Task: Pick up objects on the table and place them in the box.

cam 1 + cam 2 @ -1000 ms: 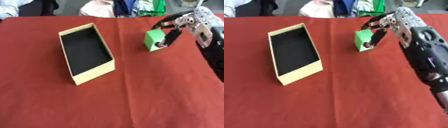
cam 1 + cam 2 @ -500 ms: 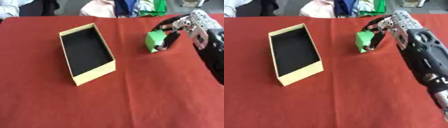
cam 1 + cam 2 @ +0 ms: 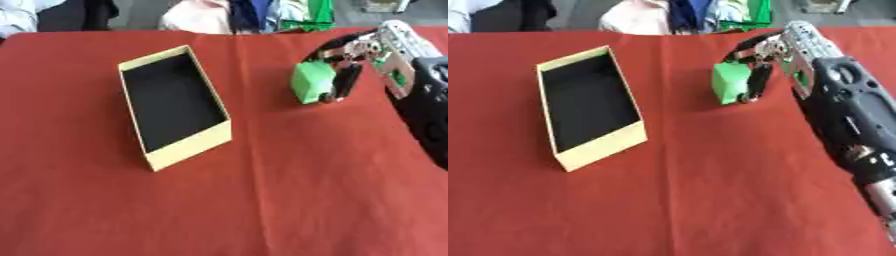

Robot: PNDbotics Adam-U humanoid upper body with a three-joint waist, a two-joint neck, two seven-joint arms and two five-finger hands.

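Note:
A green block [image 3: 311, 83] sits at the right of the red table, tipped a little toward the box. My right hand [image 3: 357, 60] reaches in from the right and has its fingers [image 3: 754, 82] curled down around the block's right side and top. An open yellow box [image 3: 172, 104] with a black inside lies left of centre, about a hand's width from the block. My left hand shows in neither view.
A red cloth [image 3: 262, 200] covers the whole table. Along the far edge lie bundled clothes and a green item [image 3: 311, 14]. My right forearm [image 3: 846, 125] stretches along the right side of the table.
The right hand has closed further around the green block and the block has tilted and shifted slightly toward the box.

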